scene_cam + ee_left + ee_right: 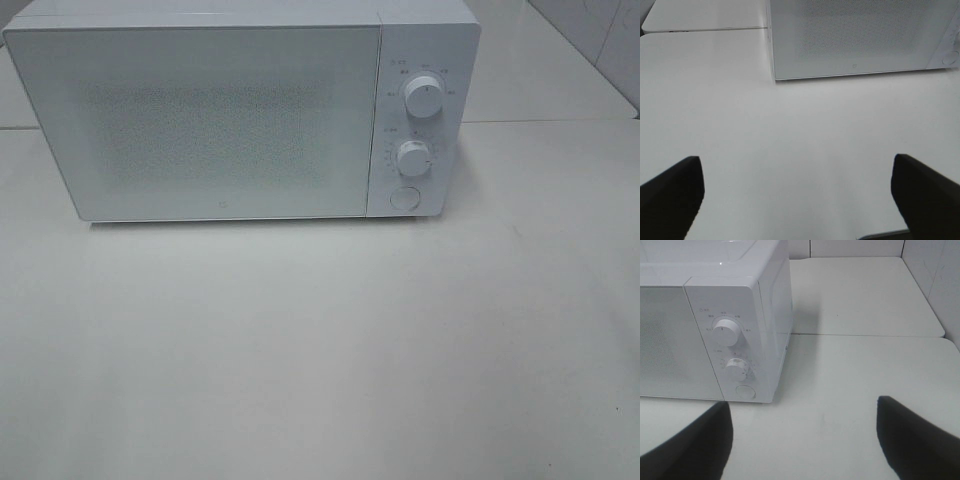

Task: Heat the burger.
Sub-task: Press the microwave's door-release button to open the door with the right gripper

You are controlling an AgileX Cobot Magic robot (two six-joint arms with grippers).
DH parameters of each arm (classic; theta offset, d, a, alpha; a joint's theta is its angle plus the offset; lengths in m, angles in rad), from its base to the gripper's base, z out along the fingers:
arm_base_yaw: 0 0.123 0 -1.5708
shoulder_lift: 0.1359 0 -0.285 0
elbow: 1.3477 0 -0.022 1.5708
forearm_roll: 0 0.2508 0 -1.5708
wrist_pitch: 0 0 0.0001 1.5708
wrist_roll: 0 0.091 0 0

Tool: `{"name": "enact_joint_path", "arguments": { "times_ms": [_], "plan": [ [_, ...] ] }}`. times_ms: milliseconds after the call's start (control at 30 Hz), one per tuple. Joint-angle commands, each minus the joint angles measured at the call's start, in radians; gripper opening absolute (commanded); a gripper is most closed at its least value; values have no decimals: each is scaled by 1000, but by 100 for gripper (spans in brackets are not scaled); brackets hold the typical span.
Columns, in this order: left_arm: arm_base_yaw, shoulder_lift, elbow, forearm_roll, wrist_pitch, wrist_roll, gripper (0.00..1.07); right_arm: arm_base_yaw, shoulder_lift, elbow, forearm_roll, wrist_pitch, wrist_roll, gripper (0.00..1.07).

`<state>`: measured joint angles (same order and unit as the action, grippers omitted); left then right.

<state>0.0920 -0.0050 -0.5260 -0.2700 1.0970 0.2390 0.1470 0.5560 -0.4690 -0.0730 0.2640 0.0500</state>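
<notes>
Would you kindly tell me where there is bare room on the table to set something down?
The whole table in front of the microwave is bare. There is also a bare stretch to its right, up to the wall. Only the back is taken, by the microwave itself.

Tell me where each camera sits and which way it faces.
Exterior high: mounted above, looks down on the closed microwave front and the table; no arm shows.
Left wrist: low over the table, faces the microwave's door; open left pincer frames the view.
Right wrist: low, faces the control panel's knobs; open right pincer shows.
Shared: all three show the microwave; exterior and right wrist both show the knobs.
</notes>
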Motion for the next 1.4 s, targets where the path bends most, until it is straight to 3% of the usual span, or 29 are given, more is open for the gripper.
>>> {"name": "enact_joint_path", "arguments": {
  "times_ms": [33,267,667,800,933,967,1133,1200,1400],
  "plan": [
    [2,-19,2,-3,-11,-6,94,-5,100,5,0,-102,-1,76],
    [2,-19,2,-3,-11,-6,94,-5,234,20,0,-276,-1,76],
    [2,-19,2,-3,-11,-6,94,-5,511,119,0,-804,-62,76],
    [2,-19,2,-3,-11,-6,94,-2,626,156,48,-1060,-135,76],
    [2,-19,2,-3,-11,-6,94,4,687,166,107,-1163,-178,76],
    [2,-19,2,-3,-11,-6,94,32,728,167,176,-1203,-219,76],
    [2,-19,2,-3,-11,-6,94,117,804,167,274,-1262,-297,76],
    [2,-19,2,-3,-11,-6,94,198,890,167,362,-1337,-316,76],
    [2,-19,2,-3,-11,-6,94,271,960,165,442,-1381,-318,76]
  ]
}}
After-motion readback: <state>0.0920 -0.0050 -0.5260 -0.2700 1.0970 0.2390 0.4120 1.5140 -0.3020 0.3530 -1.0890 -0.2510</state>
